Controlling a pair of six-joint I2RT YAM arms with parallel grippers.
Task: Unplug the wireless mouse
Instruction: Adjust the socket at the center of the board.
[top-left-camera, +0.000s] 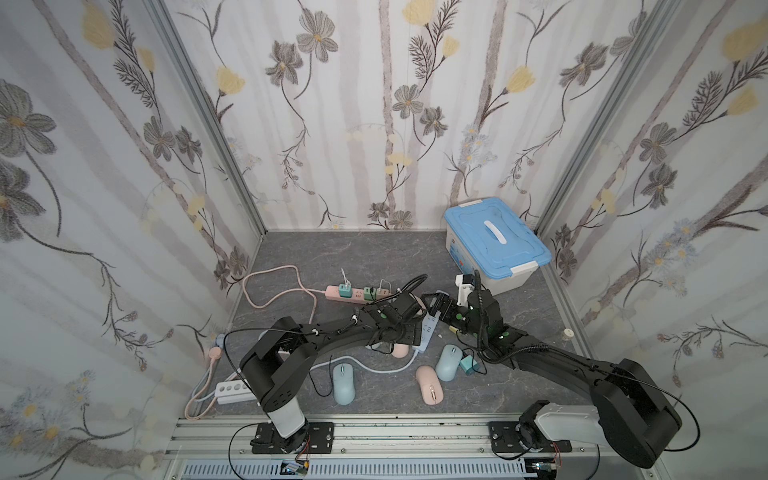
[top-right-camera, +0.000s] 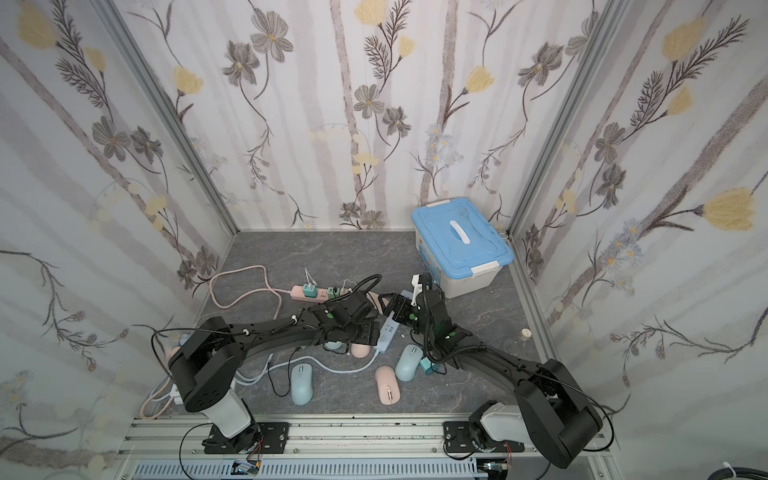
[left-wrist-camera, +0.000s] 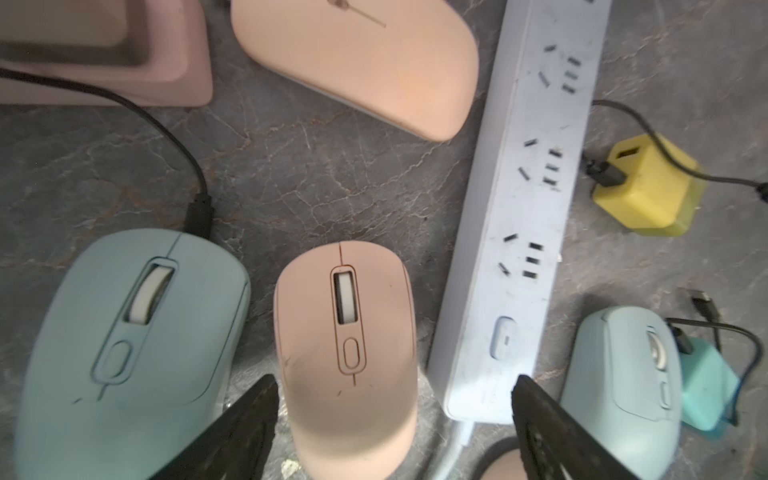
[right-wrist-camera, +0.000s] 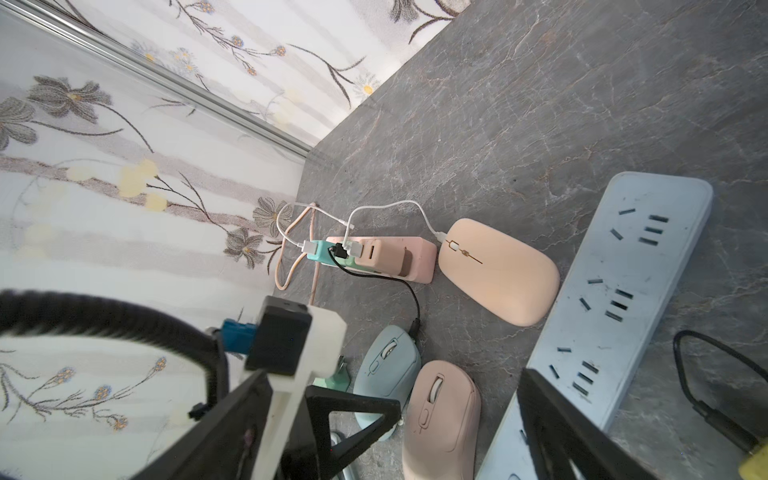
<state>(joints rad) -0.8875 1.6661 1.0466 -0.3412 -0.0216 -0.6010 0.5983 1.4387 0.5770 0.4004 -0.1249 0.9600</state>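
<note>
Under my left hand (left-wrist-camera: 395, 378), a pink mouse with a wheel (left-wrist-camera: 347, 332) is lying on the gray table (left-wrist-camera: 332, 174). My left fingers are standing wide apart. One is sitting just beside the mouse and the other is well away from it, so I am not squeezing anything. On the left of this hand a blue mouse (left-wrist-camera: 124, 332) is sitting, and a black cable (left-wrist-camera: 166, 124) is going into its front. Ahead of the hand a flat pink mouse (left-wrist-camera: 361, 62) is lying. On the right a long blue power strip (left-wrist-camera: 519, 208) is lying just beside my finger, and a yellow charger (left-wrist-camera: 648, 187) is sitting past it.

My right hand (right-wrist-camera: 459, 392) is hanging above the table with its fingers wide apart, holding nothing. Ahead of it the flat pink mouse is lying with a white cable (right-wrist-camera: 395, 205) plugged into its nose. That cable is running over to the chargers on the pink power strip (right-wrist-camera: 419, 257).
</note>
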